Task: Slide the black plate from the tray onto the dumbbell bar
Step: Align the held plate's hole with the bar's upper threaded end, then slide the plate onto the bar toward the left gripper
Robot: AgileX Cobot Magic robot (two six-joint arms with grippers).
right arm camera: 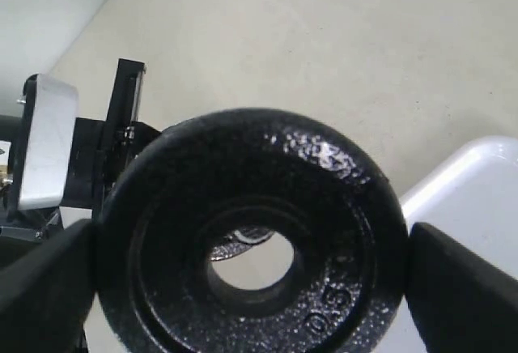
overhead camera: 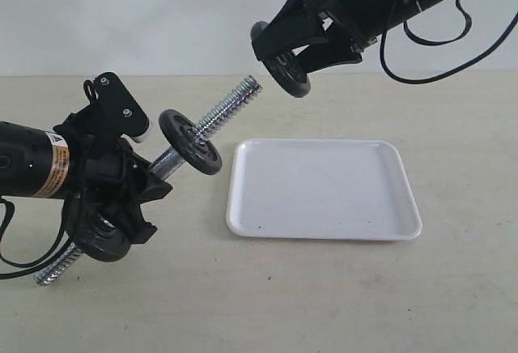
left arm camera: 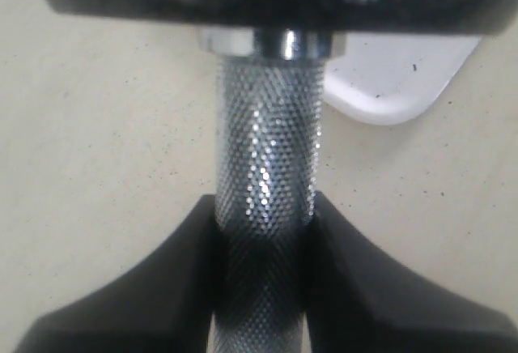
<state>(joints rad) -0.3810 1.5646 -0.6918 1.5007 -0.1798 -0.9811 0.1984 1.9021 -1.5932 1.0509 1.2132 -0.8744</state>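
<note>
- The black plate (overhead camera: 290, 78) is off the tray (overhead camera: 324, 234) and up in the air. The right gripper (overhead camera: 283, 65) is clamped on it, with a jaw on each side of its rim.
- The left gripper (left arm camera: 263, 288) is clenched around the knurled middle of the dumbbell bar (overhead camera: 227, 110) and holds it off the table at a slant.
- The bar's long axis is what matters here. In the exterior view it runs from low on the left up to the right, and its free threaded end points pretty much at the held plate.
- The plate hangs just beyond that threaded tip, up and to the right of it. It's near but clearly not touching.
- One mounted disc (overhead camera: 190, 142) already sits on the bar between the left gripper and the free end, so the new plate would probably stop against that.
- In the right wrist view the centre hole faces down the bar's way, and a dark sliver of something shows through it.
- Whether the hole is truly centred on the tip can't be told from these views.
- Best guess is the right arm does the travelling, pushing the plate down and left along the bar's line while the left just holds steady.
- The tilt looks like the tricky part, since the plate's face probably needs to sit square to that slanted axis or the hole may snag on the coarse thread.
</note>
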